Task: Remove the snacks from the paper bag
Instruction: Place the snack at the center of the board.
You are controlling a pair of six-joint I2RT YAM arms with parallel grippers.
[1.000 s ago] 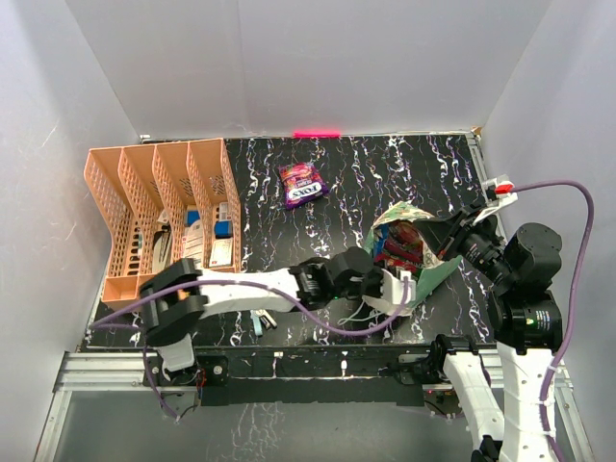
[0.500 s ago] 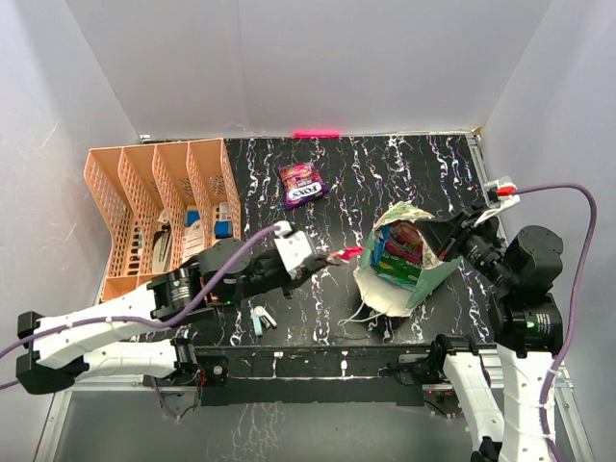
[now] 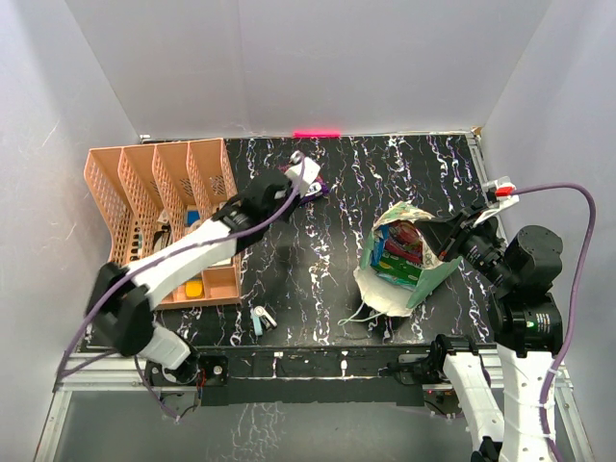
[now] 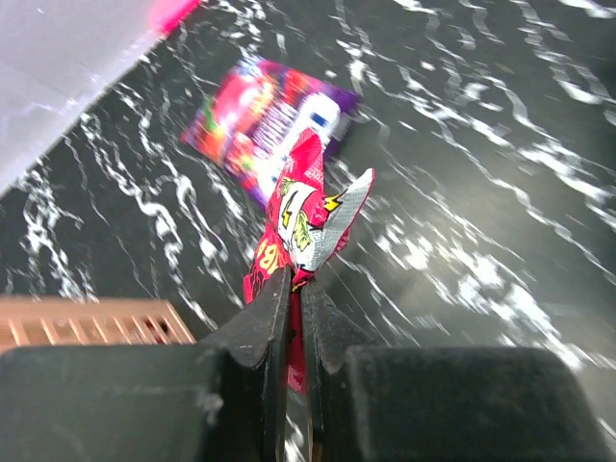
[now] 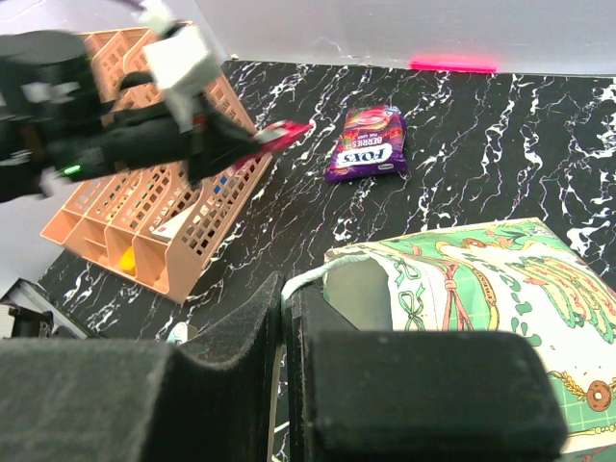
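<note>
Red snack (image 4: 303, 226) now (apparently) near tray (image 3: 108, 207)

The tray (image 3: 104, 207) stands left, the paper bag (image 3: 423, 279) right (snacks (image 3: 402, 245) inside); one packet (image 5: 369, 144) lies behind, between them.

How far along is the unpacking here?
Done: one purple glossy packet lies on the black marbled table. In hand: the left gripper pinches a red packet near it, while the right gripper holds the cream-and-green paper bag by its rim. Left: red and green packets inside.
</note>
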